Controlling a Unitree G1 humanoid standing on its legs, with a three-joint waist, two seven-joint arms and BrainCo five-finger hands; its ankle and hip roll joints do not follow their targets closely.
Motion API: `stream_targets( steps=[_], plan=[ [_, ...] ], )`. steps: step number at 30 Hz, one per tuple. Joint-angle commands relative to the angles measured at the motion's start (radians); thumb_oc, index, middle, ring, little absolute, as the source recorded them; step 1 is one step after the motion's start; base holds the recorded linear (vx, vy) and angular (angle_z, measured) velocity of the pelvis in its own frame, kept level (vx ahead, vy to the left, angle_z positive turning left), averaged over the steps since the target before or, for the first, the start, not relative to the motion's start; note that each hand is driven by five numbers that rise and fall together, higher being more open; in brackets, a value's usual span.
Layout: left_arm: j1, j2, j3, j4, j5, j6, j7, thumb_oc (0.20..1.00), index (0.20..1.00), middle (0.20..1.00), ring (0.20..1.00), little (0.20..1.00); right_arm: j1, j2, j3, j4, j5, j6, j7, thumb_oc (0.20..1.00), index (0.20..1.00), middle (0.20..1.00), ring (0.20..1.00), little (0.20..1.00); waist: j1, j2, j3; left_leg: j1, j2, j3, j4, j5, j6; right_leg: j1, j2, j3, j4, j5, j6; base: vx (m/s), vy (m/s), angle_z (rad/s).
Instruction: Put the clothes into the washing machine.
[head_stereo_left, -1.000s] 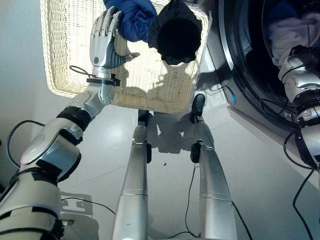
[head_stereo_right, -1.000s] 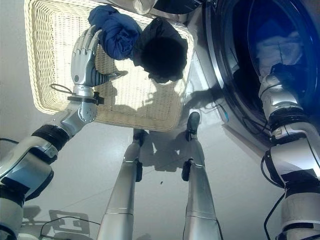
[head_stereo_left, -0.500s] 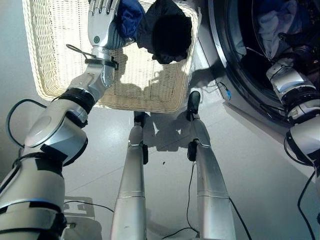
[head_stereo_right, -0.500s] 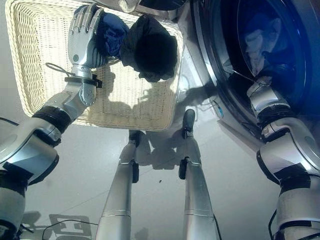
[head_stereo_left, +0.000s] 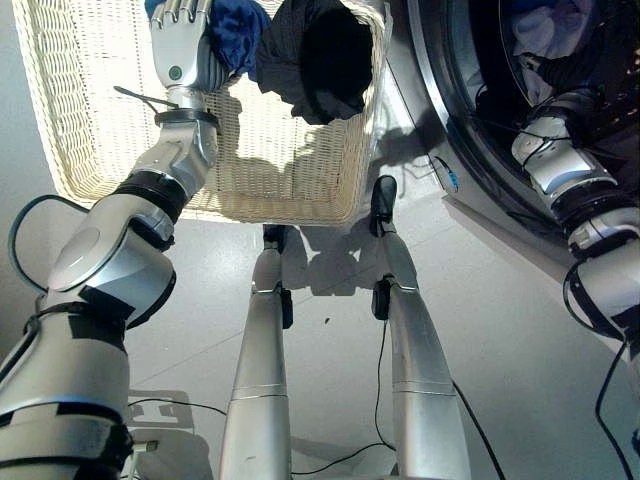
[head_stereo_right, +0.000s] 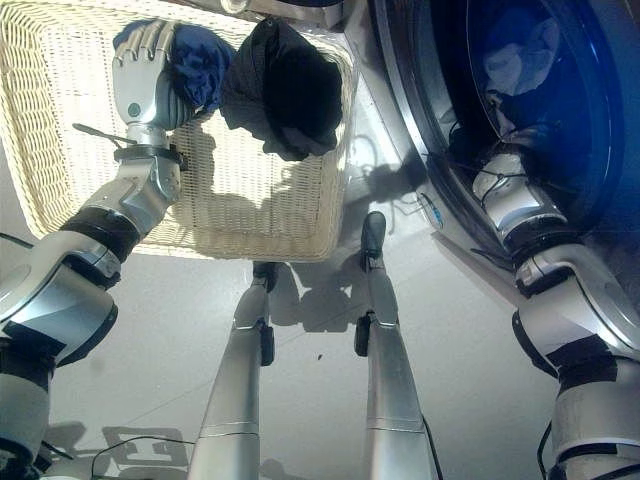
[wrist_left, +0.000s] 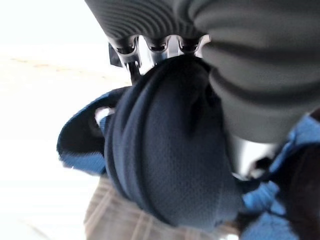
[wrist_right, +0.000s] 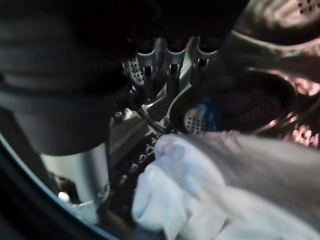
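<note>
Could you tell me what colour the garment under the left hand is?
Blue garment; clearest in the left wrist view.

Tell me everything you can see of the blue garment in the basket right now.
The blue garment is a bunched, soft knit cloth, dark blue with lighter blue folds. It lies at the far end of the wicker basket, beside a black garment that it appears to touch. The left hand is on it, fingers curled round the bundle; the left wrist view shows the cloth pressed up against the hand. Whether it is lifted off the basket floor I cannot tell.
</note>
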Motion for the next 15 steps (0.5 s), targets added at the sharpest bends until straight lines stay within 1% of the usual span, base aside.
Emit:
stream_targets(
  steps=[1,6,11,12,15],
  plan=[
    [0.017,0.026,0.049,0.101,-0.048,0.036,-0.104,0.200,0.200,0.200,0.200,0.200,-0.028,-0.063,0.000,-0.031,-0.045,-0.016,-0.050,1.000,1.000,1.000,1.000,1.000,-0.024,0.039,-0.007,0.068,-0.059,0.049,-0.148,0.062,0.056,0.051,0.099,-0.080,0.093,-0.122,0.100,-0.01,0.018,-0.03],
    [0.036,0.032,0.063,0.097,-0.056,0.023,-0.127,0.200,0.200,0.200,0.200,0.200,-0.018,-0.068,-0.003,-0.099,-0.062,-0.008,-0.069,1.000,1.000,1.000,1.000,1.000,-0.024,0.039,-0.007,0.075,-0.058,0.048,-0.149,0.059,0.055,0.055,0.100,-0.076,0.097,-0.128,0.099,0.00,0.002,-0.01],
    [0.032,0.034,0.068,0.094,-0.057,0.020,-0.127,0.200,0.200,0.200,0.200,0.200,-0.024,-0.069,-0.006,-0.116,-0.057,-0.010,-0.078,1.000,1.000,1.000,1.000,1.000,-0.025,0.039,-0.007,0.064,-0.058,0.046,-0.149,0.064,0.054,0.045,0.099,-0.077,0.096,-0.123,0.099,0.00,0.000,0.00],
    [0.041,0.036,0.082,0.087,-0.068,-0.004,-0.122,0.200,0.200,0.200,0.200,0.200,-0.019,-0.064,-0.017,-0.155,-0.038,-0.018,-0.100,1.000,1.000,1.000,1.000,1.000,-0.025,0.037,-0.007,0.065,-0.058,0.044,-0.151,0.065,0.054,0.046,0.099,-0.077,0.095,-0.122,0.099,0.00,0.000,0.00],
    [0.041,0.036,0.082,0.087,-0.068,-0.004,-0.122,0.200,0.200,0.200,0.200,0.200,-0.019,-0.064,-0.017,-0.155,-0.038,-0.018,-0.100,1.000,1.000,1.000,1.000,1.000,-0.025,0.037,-0.007,0.065,-0.058,0.044,-0.151,0.065,0.054,0.046,0.099,-0.077,0.095,-0.122,0.099,0.00,0.000,0.00]
  ],
)
